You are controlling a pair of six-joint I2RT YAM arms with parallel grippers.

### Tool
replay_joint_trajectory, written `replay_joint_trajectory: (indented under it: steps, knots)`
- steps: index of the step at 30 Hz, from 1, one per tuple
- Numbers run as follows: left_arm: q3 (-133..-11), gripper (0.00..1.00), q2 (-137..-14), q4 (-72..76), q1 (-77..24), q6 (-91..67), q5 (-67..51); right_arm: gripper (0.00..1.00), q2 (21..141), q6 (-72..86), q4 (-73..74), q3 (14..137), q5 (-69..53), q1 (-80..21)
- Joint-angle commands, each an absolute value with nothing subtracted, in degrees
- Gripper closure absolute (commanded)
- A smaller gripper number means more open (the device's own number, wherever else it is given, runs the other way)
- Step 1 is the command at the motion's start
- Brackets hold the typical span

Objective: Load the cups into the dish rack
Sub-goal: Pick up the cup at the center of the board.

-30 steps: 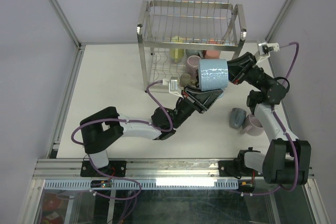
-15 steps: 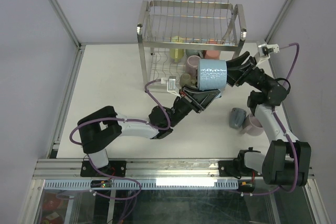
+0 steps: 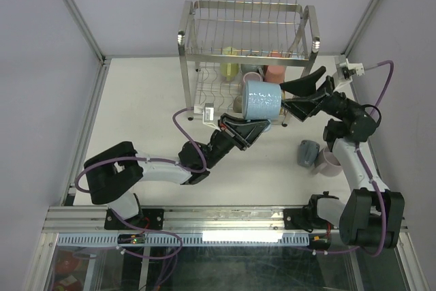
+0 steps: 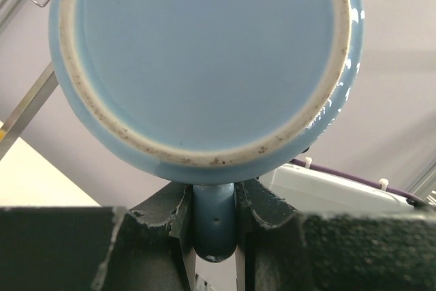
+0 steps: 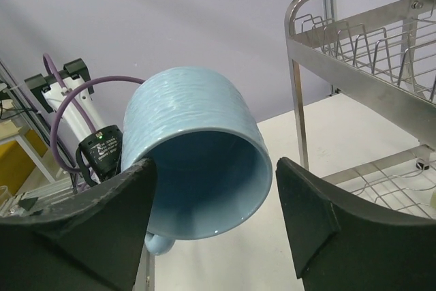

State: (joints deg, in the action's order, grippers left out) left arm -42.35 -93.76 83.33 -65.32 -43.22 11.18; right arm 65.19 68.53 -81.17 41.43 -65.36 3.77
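A light blue cup hangs in the air just in front of the dish rack, lying on its side with its mouth to the right. My left gripper is shut on its handle, with the cup's base filling the left wrist view. My right gripper stands open at the cup's mouth, one finger on each side of the rim and not pinching it. Yellow-green, pink and mauve cups sit in the rack's lower tier.
Two cups stand on the table at the right, a grey-blue one and a mauve one, close to the right arm. The rack's steel frame rises at the right of the right wrist view. White walls and metal rails enclose the table.
My right gripper has opened off the blue cup's rim and drawn back slightly. The left arm has carried the cup a little to the left.
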Motion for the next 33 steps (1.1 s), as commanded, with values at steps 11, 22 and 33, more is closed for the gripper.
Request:
replay_joint_trajectory:
  steps: [11,22,33]
  knots:
    - [-33.49,1.00,-83.21,100.05,-63.49,-37.80,10.11,0.26,62.34,58.14,-76.11,41.99,-74.04,4.12]
    - [-22.12,1.00,-77.00,100.04,-59.58,-33.89,10.22,0.29,61.11,48.82,-66.74,41.97,-85.63,4.73]
    - [-13.74,1.00,-75.81,99.94,-54.48,-34.69,11.46,0.34,59.59,38.14,-47.84,40.52,-87.55,12.11]
